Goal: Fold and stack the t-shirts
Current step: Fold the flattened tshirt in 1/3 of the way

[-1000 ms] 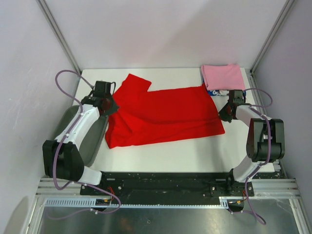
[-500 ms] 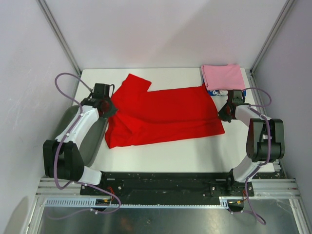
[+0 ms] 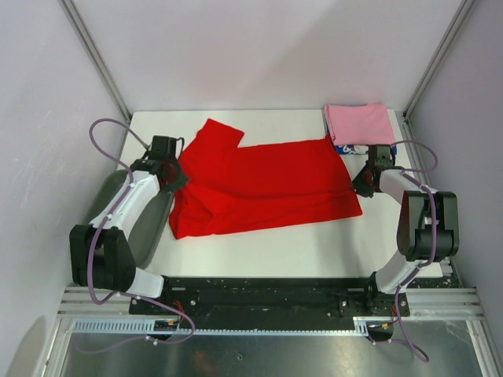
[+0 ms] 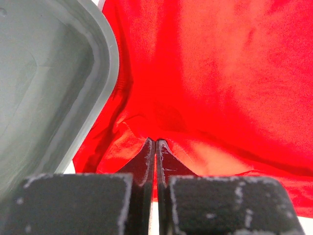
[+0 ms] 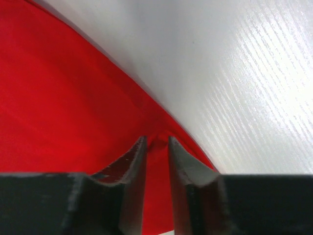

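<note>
Top external, shirts: red t-shirt (image 3: 267, 184) lies spread mid-table (image 3: 275, 251); pink t-shirt (image 3: 360, 123) sits folded far right, a blue t-shirt (image 3: 344, 148) peeking from under it.
Top external, arms: left gripper (image 3: 176, 174) at the red one's left edge, right gripper (image 3: 358, 184) at its right edge.
Left wrist, fingers: I see them clenched on a pucker of red cloth, tray (image 4: 58, 73) just left.
Right wrist, fingers: slightly open at the red edge.
Handling: I judge it light, limp, easily dragged; take the edges, both together.
</note>
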Controlling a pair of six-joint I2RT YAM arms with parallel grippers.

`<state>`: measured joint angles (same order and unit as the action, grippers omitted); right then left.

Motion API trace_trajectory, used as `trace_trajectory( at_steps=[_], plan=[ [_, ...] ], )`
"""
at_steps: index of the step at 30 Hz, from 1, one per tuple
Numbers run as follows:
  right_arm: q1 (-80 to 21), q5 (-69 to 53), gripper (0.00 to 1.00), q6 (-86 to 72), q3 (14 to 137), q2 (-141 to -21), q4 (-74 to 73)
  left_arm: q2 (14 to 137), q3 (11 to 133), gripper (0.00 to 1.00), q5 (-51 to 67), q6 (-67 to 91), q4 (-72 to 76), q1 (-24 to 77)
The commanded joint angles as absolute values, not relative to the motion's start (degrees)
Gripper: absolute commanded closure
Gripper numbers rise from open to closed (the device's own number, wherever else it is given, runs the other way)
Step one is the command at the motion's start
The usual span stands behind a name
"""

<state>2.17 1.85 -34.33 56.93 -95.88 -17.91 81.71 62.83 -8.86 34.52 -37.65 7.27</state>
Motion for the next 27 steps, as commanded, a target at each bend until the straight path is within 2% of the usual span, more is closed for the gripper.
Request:
trace_trajectory(
  at_steps=[1,4,6,18,27],
  plan=[
    [2.6,2.3,0.64,-33.2,59.1,-92.6,-17.2,82.5,64.0,1.0,-9.2,32.4,-36.0,6.6],
    [2.6,3.0,0.53,-33.3,59.1,-90.3,-19.3,83.6,64.9,1.0,-8.5,32.2,-36.0,6.6],
    [2.3,4.1,0.51,-33.7,58.8,-88.7,-21.3,84.2,65.4,1.0,-8.1,32.4,-35.9,6.7],
    [5.1,1.6,0.53,-35.2,46.1,-79.5,-23.2,88.3,68.0,1.0,-5.7,33.5,-35.4,6.5],
    [5.5,-2.0,0.53,-36.5,39.5,-79.0,-18.8,91.5,68.4,1.0,-4.6,33.6,-34.6,6.6]
  ],
)
